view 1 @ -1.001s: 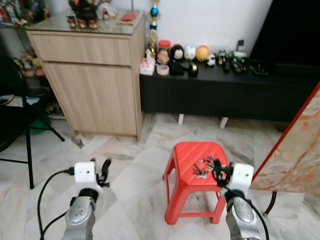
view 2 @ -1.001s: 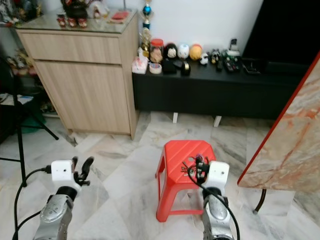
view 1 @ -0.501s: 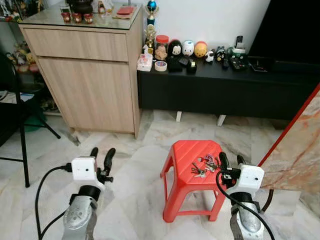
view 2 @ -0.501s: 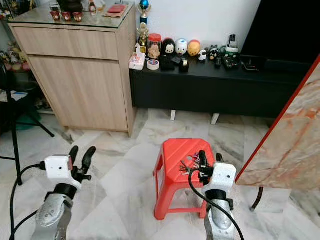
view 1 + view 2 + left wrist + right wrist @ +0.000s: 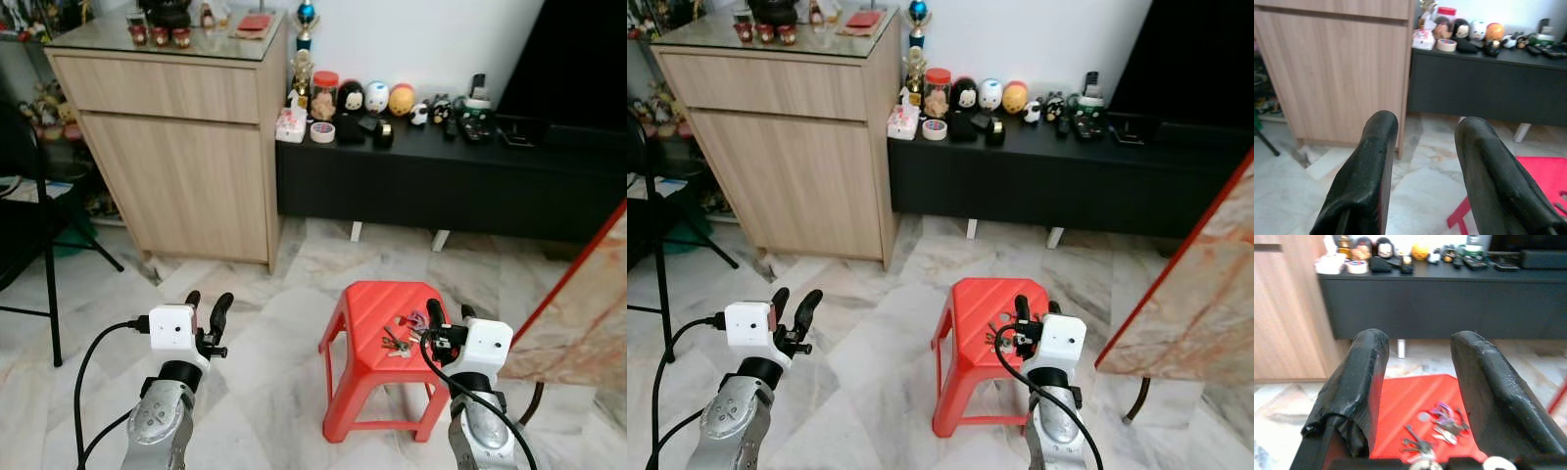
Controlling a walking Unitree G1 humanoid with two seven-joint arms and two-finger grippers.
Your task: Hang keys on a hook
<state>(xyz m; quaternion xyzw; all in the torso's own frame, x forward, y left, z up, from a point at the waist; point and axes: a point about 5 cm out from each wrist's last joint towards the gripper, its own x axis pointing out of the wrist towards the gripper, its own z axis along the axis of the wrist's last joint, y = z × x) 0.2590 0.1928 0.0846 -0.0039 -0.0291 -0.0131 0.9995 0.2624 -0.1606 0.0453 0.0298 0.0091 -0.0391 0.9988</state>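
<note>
Your right jaws [image 5: 447, 318] stand open and empty, raised well above the keys [image 5: 402, 331], pointing level ahead. The keys lie loose on the red stool [image 5: 367, 304], nothing gripping them. Your left jaws [image 5: 206, 305] are also open and empty, raised over the floor [image 5: 265, 392], well apart. No hook is identifiable.

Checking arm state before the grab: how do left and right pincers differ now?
Left pincer hovers over bare marble floor; right pincer is held well above the red plastic stool and the bunch of keys. Left faces the wooden cabinet; right faces the black low console. Both open, empty.
</note>
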